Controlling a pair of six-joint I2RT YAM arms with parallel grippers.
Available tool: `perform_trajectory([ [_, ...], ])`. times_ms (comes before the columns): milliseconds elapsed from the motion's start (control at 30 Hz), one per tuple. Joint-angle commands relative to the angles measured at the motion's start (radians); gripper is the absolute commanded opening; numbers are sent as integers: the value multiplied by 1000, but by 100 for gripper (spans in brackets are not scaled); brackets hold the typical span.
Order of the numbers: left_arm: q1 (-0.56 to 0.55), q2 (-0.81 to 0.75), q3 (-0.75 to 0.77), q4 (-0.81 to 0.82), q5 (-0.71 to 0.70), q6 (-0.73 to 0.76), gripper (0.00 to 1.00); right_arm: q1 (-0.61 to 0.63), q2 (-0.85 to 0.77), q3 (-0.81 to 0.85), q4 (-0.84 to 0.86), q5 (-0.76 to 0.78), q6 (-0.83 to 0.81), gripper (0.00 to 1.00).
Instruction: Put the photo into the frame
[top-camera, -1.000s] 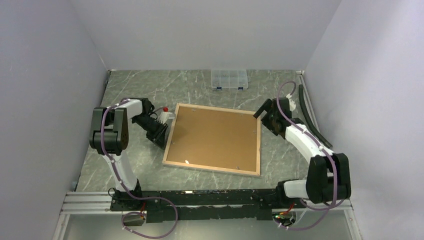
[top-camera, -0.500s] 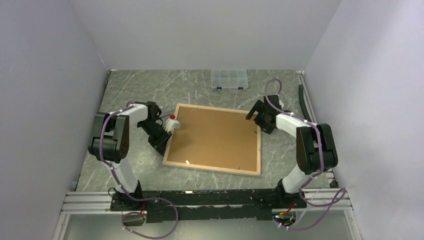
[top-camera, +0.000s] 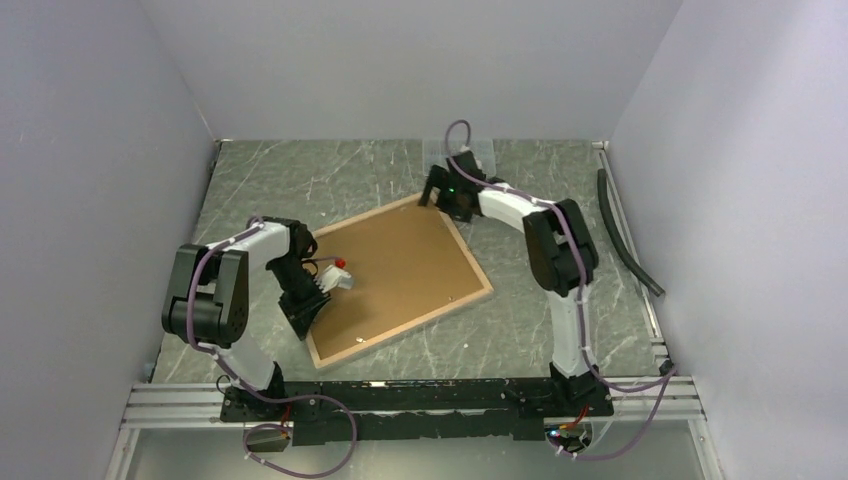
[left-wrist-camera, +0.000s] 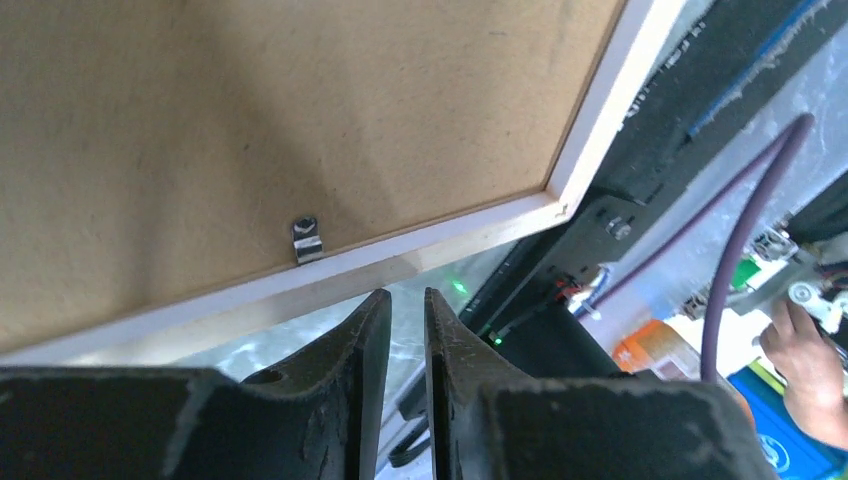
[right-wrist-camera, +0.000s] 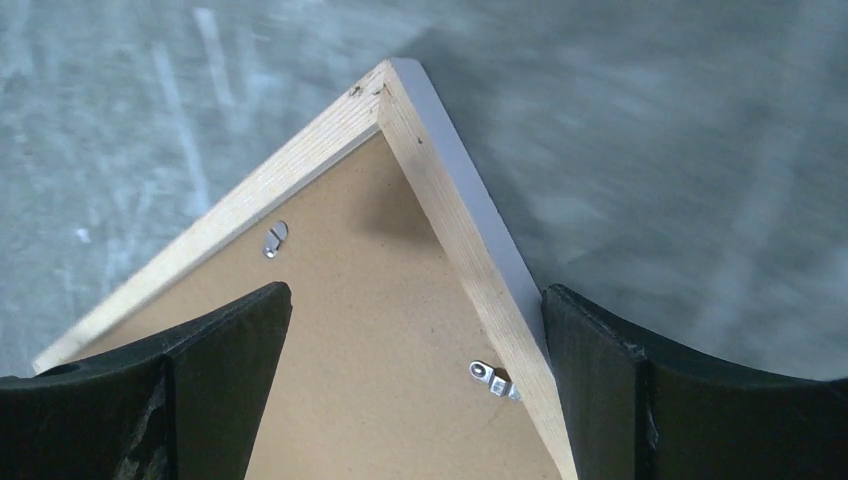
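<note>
Frame (right-wrist-camera: 452, 228) holds backing board (right-wrist-camera: 370, 360); right hand (right-wrist-camera: 414, 295) wide at its corner, left hand (left-wrist-camera: 408, 296) narrow

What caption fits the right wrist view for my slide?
Open right gripper poised over a corner of the face-down frame, brown backing board showing.

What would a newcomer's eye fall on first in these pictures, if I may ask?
Most striking is the big frame, lying back-up and askew in the middle of the table, with its brown backing board filling it. The right gripper stands wide open astride the frame's far corner. The left gripper sits at the frame's left edge, its fingers almost together.
</note>
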Motion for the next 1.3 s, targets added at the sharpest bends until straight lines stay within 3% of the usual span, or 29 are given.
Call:
perform_trajectory([
  [0, -37, -28, -13, 37, 71, 45, 26, 105, 117, 234, -63, -159, 4, 100],
  [133, -69, 17, 27, 66, 109, 3, 26, 123, 178, 402, -115, -162, -39, 100],
  [233, -102, 58, 88, 57, 168, -31, 26, 121, 157, 438, -167, -121, -90, 100],
  [500, -113, 14, 255, -100, 222, -17, 30, 41, -179, 157, -173, 20, -129, 100],
  [667, 42, 36, 443, -99, 152, -33, 29, 47, -445, -198, -140, -21, -48, 100],
  [933, 378, 276, 766, 129, -18, -203, 26, 141, -678, -615, -10, -191, 134, 100],
  [1067, 466, 369, 777, 193, -81, -207, 24, 190, -674, -679, 74, -270, 193, 100],
  [1267, 477, 391, 626, 285, -124, -203, 22, 201, -561, -692, 202, -374, 232, 100],
])
